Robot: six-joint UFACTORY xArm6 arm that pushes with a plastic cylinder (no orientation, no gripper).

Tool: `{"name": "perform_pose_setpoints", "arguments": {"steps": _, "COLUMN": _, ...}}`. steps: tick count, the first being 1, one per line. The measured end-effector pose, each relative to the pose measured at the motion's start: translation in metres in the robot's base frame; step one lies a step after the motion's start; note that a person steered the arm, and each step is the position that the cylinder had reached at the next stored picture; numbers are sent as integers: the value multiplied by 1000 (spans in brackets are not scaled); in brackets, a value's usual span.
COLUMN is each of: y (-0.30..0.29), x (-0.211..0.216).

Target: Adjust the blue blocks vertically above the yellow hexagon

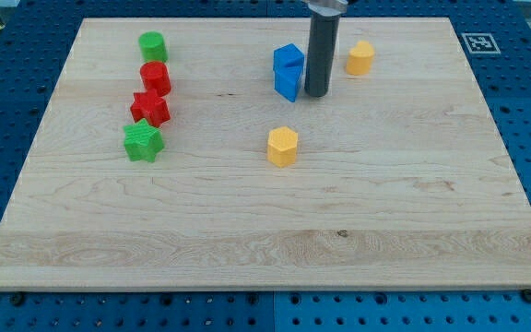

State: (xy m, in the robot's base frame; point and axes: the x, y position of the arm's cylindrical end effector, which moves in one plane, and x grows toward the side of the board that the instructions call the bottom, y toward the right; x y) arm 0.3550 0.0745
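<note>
Two blue blocks sit together near the view's top centre: one blue block (289, 58) above and another blue block (288, 83) just below it, touching. The yellow hexagon (283, 146) lies below them, near the board's middle. My tip (316, 93) is at the lower end of the dark rod, right beside the lower blue block on its right, close to or touching it. A second yellow block (360, 57) sits to the right of the rod.
On the view's left stands a column of blocks: a green cylinder (153, 45), a red cylinder (156, 77), a red star (150, 108) and a green star (143, 141). The wooden board (265, 231) lies on a blue perforated table.
</note>
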Motion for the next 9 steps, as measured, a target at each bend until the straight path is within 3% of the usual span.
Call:
{"name": "perform_pose_setpoints", "arguments": {"steps": 3, "y": -1, "x": -47}}
{"name": "perform_pose_setpoints", "arguments": {"steps": 6, "y": -30, "x": -48}}
{"name": "perform_pose_setpoints", "arguments": {"steps": 9, "y": -6, "x": -39}}
